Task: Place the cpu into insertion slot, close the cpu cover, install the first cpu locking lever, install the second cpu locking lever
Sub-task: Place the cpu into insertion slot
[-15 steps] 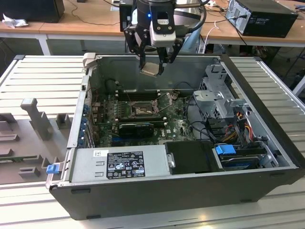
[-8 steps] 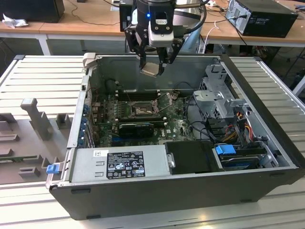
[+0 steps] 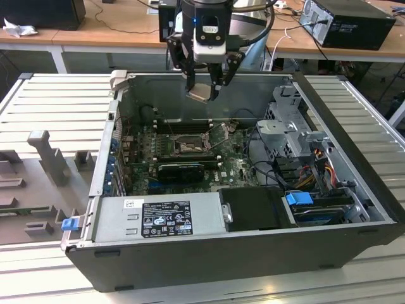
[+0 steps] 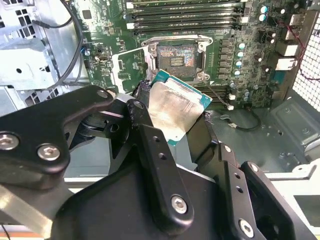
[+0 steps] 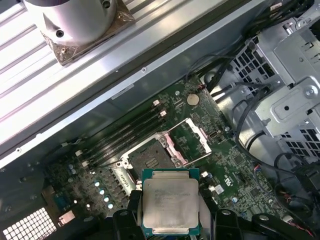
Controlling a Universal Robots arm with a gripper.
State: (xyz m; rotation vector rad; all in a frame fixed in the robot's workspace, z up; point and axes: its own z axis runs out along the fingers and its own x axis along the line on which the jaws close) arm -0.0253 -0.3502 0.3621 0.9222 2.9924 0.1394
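Observation:
My gripper (image 3: 204,88) hangs above the open computer case, shut on the cpu (image 3: 199,95), a flat square chip with a pale metal top. In the second wrist view the cpu (image 5: 170,199) sits tilted between the black fingers (image 4: 146,131), well above the board. The insertion slot (image 5: 150,161) lies bare and dark on the green board below, also seen as the insertion slot (image 4: 177,60) just beyond the chip. The cpu cover (image 5: 205,139), a thin silvery frame, stands swung open beside the slot, and shows as the cpu cover (image 4: 116,67) in the second wrist view.
Long black memory slots (image 4: 185,20) run beside the socket. A metal drive cage (image 3: 291,130) with cables fills the case on the exterior view's right. A power supply (image 3: 158,218) lies along the near wall. Grey fixtures (image 3: 44,158) sit on the table at the exterior view's left.

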